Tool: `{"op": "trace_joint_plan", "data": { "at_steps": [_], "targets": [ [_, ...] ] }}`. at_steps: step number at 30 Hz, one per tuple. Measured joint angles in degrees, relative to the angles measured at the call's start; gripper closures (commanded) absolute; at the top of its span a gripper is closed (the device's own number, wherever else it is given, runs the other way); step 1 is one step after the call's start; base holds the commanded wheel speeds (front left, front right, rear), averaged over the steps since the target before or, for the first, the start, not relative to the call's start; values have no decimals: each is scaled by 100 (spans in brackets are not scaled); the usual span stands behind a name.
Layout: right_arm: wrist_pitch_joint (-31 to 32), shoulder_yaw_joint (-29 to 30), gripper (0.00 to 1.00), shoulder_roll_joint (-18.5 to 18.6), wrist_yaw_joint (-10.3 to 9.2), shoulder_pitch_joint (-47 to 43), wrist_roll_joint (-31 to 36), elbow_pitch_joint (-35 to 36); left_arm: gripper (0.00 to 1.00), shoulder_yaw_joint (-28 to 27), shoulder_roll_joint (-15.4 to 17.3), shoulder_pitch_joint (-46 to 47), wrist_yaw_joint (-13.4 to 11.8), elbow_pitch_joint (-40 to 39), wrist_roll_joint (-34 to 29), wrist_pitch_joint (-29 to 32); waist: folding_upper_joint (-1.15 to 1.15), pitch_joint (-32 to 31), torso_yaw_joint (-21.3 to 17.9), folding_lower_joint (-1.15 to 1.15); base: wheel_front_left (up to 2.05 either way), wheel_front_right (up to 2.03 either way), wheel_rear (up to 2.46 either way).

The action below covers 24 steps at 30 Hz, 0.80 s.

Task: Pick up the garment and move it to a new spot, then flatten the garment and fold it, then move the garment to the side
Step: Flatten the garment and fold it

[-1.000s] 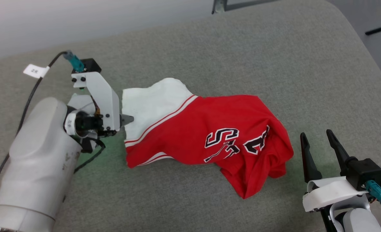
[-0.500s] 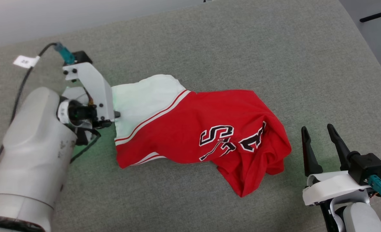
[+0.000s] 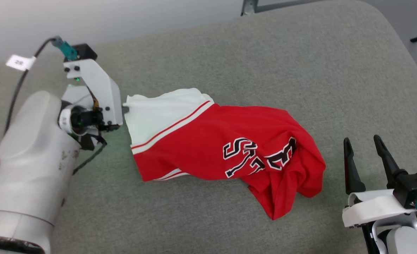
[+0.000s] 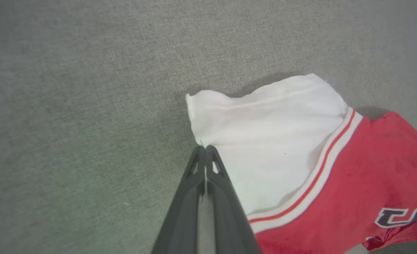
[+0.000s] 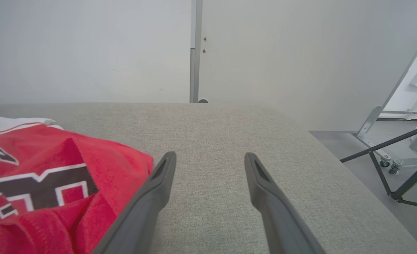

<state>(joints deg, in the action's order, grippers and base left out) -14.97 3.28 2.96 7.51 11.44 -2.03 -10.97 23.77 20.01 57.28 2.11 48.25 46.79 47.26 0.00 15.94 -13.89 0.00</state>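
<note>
Grabbing step: bright red soft garment point(image 3: 208, 141) with a white striped sleeve end lies crumpled mid grey woven-fabric table top. Left gripper point(image 4: 205, 148) clenched on the white edge. Next probably lift and carry; thin pinch may slip. Right gripper point(image 3: 361, 138) spread, empty, just beside red hem. Path looks free.

The red jersey point(image 3: 208, 148) lies rumpled before me, black-and-white lettering up, its white striped end at left pinched by my left gripper point(image 4: 205, 150).
</note>
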Motion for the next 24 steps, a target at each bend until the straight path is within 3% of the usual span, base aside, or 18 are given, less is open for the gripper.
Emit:
{"op": "trace_joint_plan", "data": {
  "at_steps": [10,15,20,24],
  "targets": [
    [0,67,0,-1,0,-238,149,12,100,-134,542,-2,-73,-419,-47,-136,0,-403,319,0,0,0,0],
    [0,65,0,-2,1,-324,163,-4,100,-313,806,-280,-166,-916,170,162,0,-603,447,0,0,0,0],
    [0,99,0,-1,1,-435,185,7,100,-515,1110,-1242,-628,-2315,687,1040,0,-762,581,0,0,0,0],
    [0,123,0,-1,1,-518,191,26,100,-530,1395,-2336,-1269,-3876,920,1702,0,-791,651,0,0,0,0]
  ]
}}
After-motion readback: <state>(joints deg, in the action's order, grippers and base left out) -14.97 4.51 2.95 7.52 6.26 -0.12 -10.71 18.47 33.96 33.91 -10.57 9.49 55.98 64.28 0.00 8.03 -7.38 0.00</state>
